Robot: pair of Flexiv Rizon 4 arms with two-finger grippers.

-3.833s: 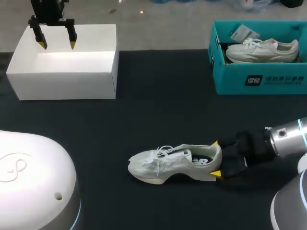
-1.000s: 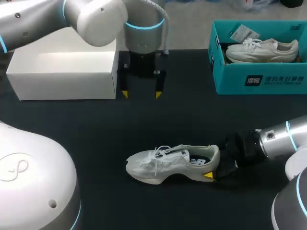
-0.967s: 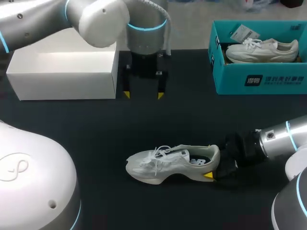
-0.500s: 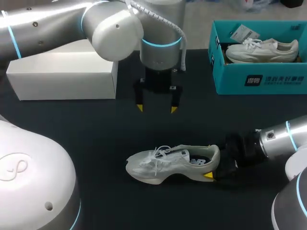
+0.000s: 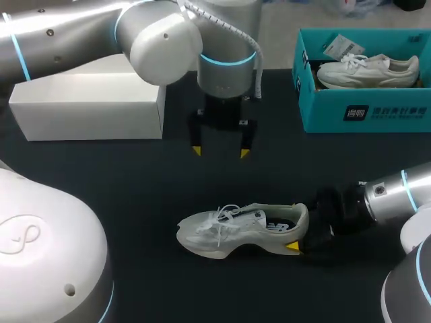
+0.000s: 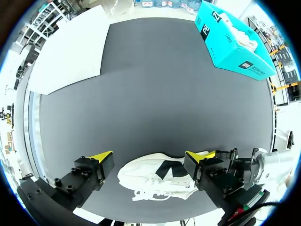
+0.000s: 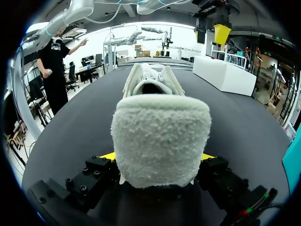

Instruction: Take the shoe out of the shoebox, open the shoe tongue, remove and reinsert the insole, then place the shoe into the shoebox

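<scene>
Shoe [image 5: 236, 229] on table [image 5: 135, 175], heel clamped in right gripper [image 5: 300, 227]; left gripper [image 5: 219, 151] spread wide, hovering beyond it; hazard: descent catching laces [image 5: 225, 217] rather than tongue [image 5: 252, 214], tugging heel loose.

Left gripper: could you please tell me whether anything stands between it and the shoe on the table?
Nothing visible does. The left gripper hangs open, and only bare table lies between it and the shoe. The right gripper grips the heel, off that path.

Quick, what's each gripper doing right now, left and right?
Left gripper: open, holding nothing.
Right gripper: shut on the heel of the shoe.
</scene>
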